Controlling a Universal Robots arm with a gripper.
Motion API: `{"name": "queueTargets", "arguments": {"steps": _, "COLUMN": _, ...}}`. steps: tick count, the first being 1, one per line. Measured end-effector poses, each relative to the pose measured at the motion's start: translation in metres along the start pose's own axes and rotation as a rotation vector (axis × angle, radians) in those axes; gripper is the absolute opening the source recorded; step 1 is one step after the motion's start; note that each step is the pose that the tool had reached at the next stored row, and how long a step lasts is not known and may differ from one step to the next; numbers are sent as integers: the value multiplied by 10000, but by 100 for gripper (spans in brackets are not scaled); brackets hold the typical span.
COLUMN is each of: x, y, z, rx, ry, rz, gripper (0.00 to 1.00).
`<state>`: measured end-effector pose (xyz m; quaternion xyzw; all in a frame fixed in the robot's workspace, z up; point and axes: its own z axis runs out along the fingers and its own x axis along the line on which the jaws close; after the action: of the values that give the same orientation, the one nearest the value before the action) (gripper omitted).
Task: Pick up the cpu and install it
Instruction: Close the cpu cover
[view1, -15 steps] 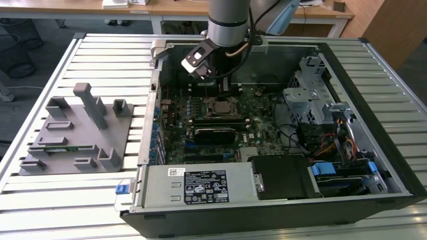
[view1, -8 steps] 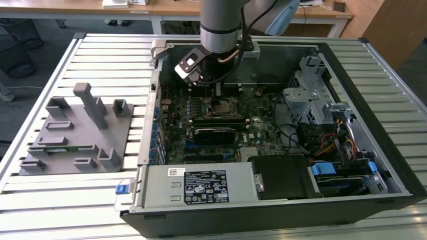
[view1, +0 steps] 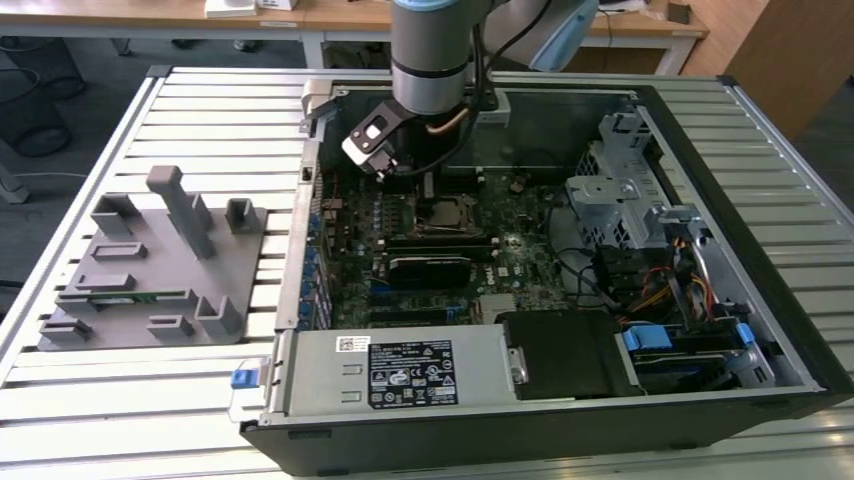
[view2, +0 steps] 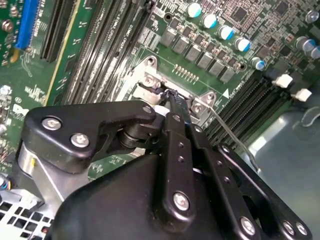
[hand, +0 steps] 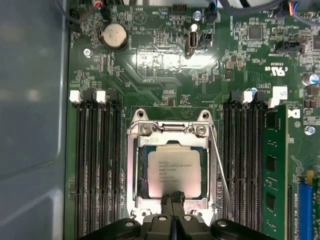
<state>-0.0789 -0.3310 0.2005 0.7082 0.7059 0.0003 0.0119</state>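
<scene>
case (view1: 534, 435) open-topped; cpu (hand: 174, 172) fills socket (hand: 134, 165); memory slots (hand: 97, 165) flank both sides; green memory stick (hand: 274, 165) upright beyond.

Silvery square cpu (hand: 174, 172), lying flat, seated within the metal-framed socket (hand: 134, 172), printed top upward

Silver-grey arm (view1: 430, 50), pale blue joint cap (view1: 567, 30), black fingers (view2: 176, 135) with silver screws (view2: 181, 201).

The cpu (hand: 174, 172) had a smooth, silvery metal top with a dull sheen. It sat in a socket frame (hand: 133, 165) of bright bare metal. The motherboard (hand: 165, 65) was glossy green (it threw back a pale glare). The gripper (hand: 174, 196) looked matt black, its screws (view2: 181, 200) shiny metal. At the exterior view's left, the tray (view1: 160, 270) was matt grey plastic on a table (view1: 200, 110) of ribbed pale metal.
</scene>
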Motion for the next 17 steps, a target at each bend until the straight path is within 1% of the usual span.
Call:
{"name": "queueTargets", "arguments": {"steps": 4, "x": -2, "y": -11, "z": 36, "rx": 9, "ry": -9, "rz": -2, "gripper": 11}}
{"name": "queueTargets", "arguments": {"steps": 7, "x": -4, "y": -14, "z": 50, "rx": 8, "ry": 15, "rz": -1, "gripper": 11}}
{"name": "queueTargets", "arguments": {"steps": 10, "x": -4, "y": -15, "z": 46, "rx": 13, "ry": 22, "rz": 0, "gripper": 11}}
{"name": "queueTargets", "arguments": {"steps": 14, "x": 1, "y": -11, "z": 26, "rx": -6, "ry": 53, "rz": 2, "gripper": 11}}
{"name": "queueTargets", "arguments": {"steps": 17, "x": 2, "y": -9, "z": 14, "rx": -5, "ry": 48, "rz": 0, "gripper": 11}}
